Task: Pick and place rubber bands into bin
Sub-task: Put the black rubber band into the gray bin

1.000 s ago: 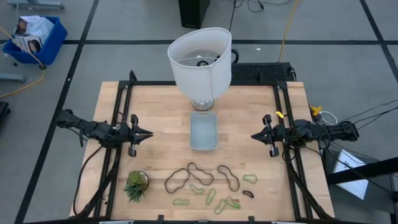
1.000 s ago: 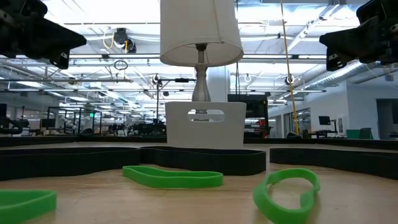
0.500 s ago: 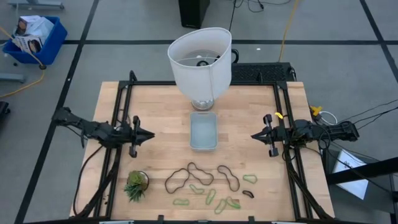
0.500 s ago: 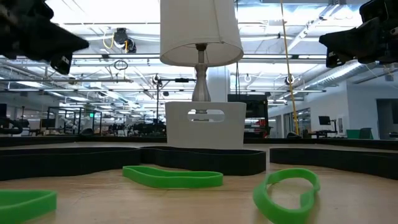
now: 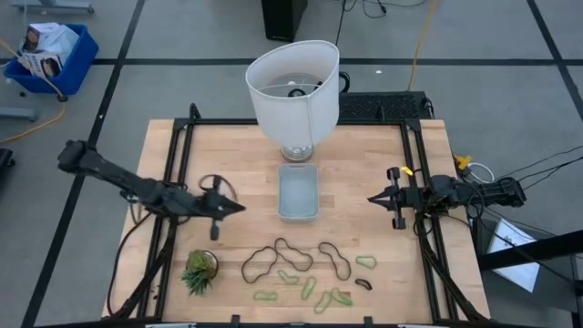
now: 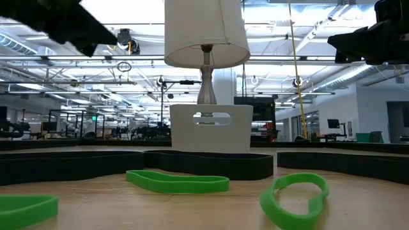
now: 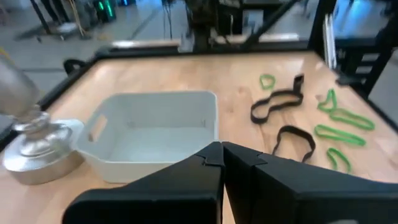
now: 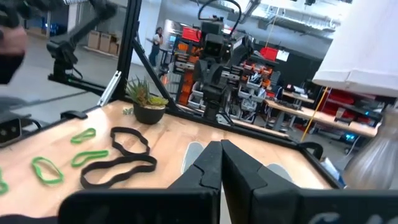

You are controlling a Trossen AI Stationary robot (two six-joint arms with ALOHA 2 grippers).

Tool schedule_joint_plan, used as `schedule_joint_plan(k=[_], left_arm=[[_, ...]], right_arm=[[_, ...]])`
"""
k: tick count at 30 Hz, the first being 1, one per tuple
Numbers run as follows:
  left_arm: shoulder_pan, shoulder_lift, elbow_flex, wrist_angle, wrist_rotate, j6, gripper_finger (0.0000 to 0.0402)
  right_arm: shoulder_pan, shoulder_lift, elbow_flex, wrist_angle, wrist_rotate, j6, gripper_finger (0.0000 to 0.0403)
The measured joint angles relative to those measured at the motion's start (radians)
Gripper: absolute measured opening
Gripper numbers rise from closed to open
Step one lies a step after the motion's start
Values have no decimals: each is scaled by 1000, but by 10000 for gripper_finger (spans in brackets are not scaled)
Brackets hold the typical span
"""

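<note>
The pale bin (image 5: 298, 191) sits on the table's middle, with nothing visible inside in the left wrist view (image 7: 155, 127). Dark rubber bands (image 5: 293, 254) and small green ones (image 5: 310, 288) lie flat near the front edge; a small dark one (image 5: 363, 283) lies at the right. The low view shows green bands (image 6: 177, 182) close up. My left gripper (image 5: 239, 208) is shut and empty, above the table just left of the bin. My right gripper (image 5: 372, 199) is shut and empty, right of the bin.
A white lamp (image 5: 293, 87) stands on its base just behind the bin. A small potted plant (image 5: 199, 271) stands at the front left, beside the bands. Black rails (image 5: 178, 164) run along the table's left and right sides.
My left gripper has gone toward the table's right, toward the bin, and slightly toward the near edge, as its arm stretches out. It has just shut.
</note>
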Motion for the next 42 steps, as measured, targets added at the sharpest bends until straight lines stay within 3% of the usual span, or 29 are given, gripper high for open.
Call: schedule_joint_plan(k=[8, 15, 22, 27, 38, 42], left_arm=[[-29, 380, 242, -3, -24, 7, 8], [-63, 590, 408, -2, 5, 20, 9], [-69, 734, 500, -4, 15, 136, 10], [-74, 812, 552, -1, 86, 122, 10], [-109, 905, 561, -62, 115, 131, 12], [-109, 941, 562, -34, 94, 155, 37]], right_arm=[[0, 0, 0, 0, 0, -52, 0], [0, 0, 0, 9, -3, -28, 0], [0, 0, 0, 39, -5, 74, 0], [0, 0, 0, 76, 0, 75, 0], [0, 0, 0, 90, 50, 107, 0], [0, 0, 0, 90, 50, 105, 0]])
